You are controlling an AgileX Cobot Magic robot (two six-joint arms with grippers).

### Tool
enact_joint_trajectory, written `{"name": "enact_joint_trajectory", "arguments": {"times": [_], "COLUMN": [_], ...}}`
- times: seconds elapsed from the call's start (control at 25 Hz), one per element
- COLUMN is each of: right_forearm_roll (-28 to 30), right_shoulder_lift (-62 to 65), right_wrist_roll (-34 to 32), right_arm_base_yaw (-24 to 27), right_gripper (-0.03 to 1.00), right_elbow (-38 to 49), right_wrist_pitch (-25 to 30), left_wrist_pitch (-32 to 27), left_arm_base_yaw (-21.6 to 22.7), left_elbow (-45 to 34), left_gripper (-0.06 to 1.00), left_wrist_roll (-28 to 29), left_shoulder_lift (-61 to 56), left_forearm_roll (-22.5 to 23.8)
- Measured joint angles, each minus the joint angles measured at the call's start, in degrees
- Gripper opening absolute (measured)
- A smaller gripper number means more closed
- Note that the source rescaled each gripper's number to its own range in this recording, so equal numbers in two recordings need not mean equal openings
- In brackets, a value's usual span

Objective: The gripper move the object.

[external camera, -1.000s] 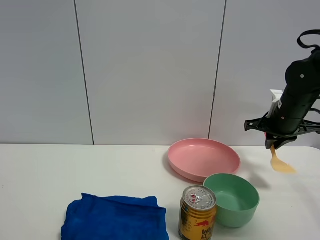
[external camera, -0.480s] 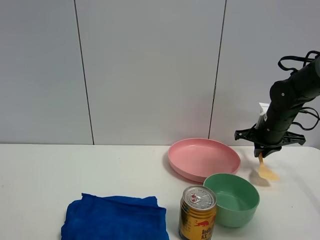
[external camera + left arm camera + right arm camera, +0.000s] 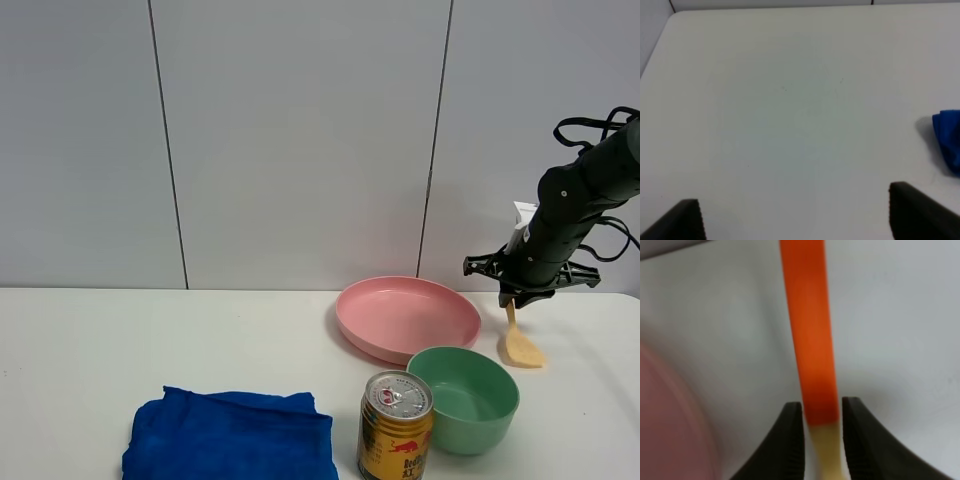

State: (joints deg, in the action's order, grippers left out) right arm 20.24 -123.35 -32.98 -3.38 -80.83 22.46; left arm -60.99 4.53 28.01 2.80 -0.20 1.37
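The dark right arm has brought the yellow, orange-handled spatula closer to the round pink plate, jaws squeezing it.

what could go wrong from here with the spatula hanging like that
1. The right hand pinches the spatula only where its thin orange handle meets the yellow neck, with the blade dangling below. It might swing or slip in the grip during a fast move.
2. The blade hangs low beside the pink plate and behind the green bowl. A sideways sweep at this height could knock a rim and twist the spatula loose.
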Motion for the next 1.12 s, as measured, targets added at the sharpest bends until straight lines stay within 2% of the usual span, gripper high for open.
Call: {"name": "enact_joint_trajectory", "arguments": {"times": [0.16,0.48,0.64,0.72,0.92,1.0,1.12], "right_forearm_roll": [0.2,0.0,0.0,-0.1,-3.8,-6.0,-8.9], "right_shoulder_lift": [0.0,-1.3,0.4,3.0,13.5,18.9,27.0], "right_wrist_roll": [0.1,0.2,2.7,6.8,19.5,24.4,27.3], "right_arm_base_yaw": [0.0,0.0,-0.4,-0.8,-1.5,-1.6,-1.6], "right_gripper": [0.11,0.12,0.16,0.27,0.76,0.85,0.89], "right_elbow": [0.0,0.0,0.0,0.0,0.0,0.0,0.0], "right_wrist_pitch": [-2.4,-2.8,1.7,6.0,15.7,20.0,24.7], "left_wrist_pitch": [0.0,0.0,0.0,0.0,0.0,0.0,0.0], "left_arm_base_yaw": [0.0,0.0,0.0,0.0,0.0,0.0,0.0], "left_elbow": [0.0,0.0,0.0,0.0,0.0,0.0,0.0], "left_gripper": [1.0,1.0,1.0,1.0,1.0,1.0,1.0], "left_wrist_roll": [0.0,-0.1,-0.1,-0.1,-0.1,-0.1,0.0], "left_shoulder_lift": [0.0,0.0,0.0,0.0,0.0,0.0,0.0], "left_forearm_roll": [0.0,0.0,0.0,0.0,0.0,0.0,0.0]}}
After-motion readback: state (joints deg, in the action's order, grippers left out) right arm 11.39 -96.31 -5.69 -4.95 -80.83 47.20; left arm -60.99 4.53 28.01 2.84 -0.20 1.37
